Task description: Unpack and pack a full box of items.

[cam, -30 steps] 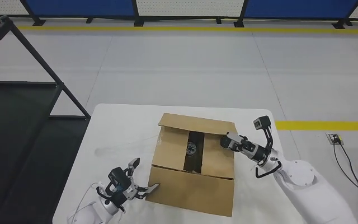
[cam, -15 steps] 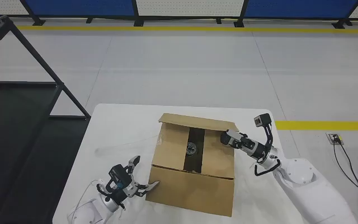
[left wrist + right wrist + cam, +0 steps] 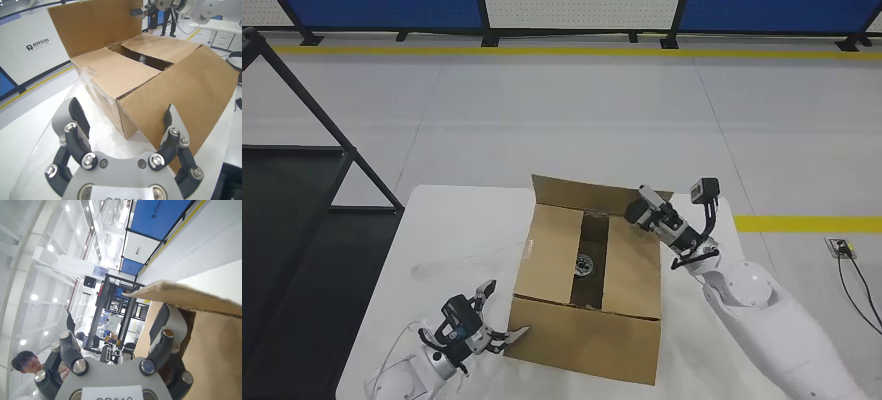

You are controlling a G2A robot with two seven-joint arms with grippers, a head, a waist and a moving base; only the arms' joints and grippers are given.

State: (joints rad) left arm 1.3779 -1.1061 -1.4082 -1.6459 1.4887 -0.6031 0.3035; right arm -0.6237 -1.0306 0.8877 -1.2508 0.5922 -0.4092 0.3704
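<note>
Shift since a second ago: right gripper [image 3: 634,208] higher and farther back, at the right top corner of the far flap [image 3: 582,192], flap more upright, jaws released. Left gripper [image 3: 504,312] by the box's near left corner, jaws released. One box [image 3: 547,250] on the table [image 3: 442,230], two grippers, one round-capped item [image 3: 585,264] in its slot; opening upward, slot running near to far, long axis unclear.

The box [image 3: 587,290] is matt brown cardboard with rough corrugated cut edges and a scrap of glossy clear tape [image 3: 87,73]. The table [image 3: 457,250] is smooth white, faintly shiny. The left gripper [image 3: 122,103] has dull grey metal, shiny screws [image 3: 88,158] and matt black pads [image 3: 79,117].
</note>
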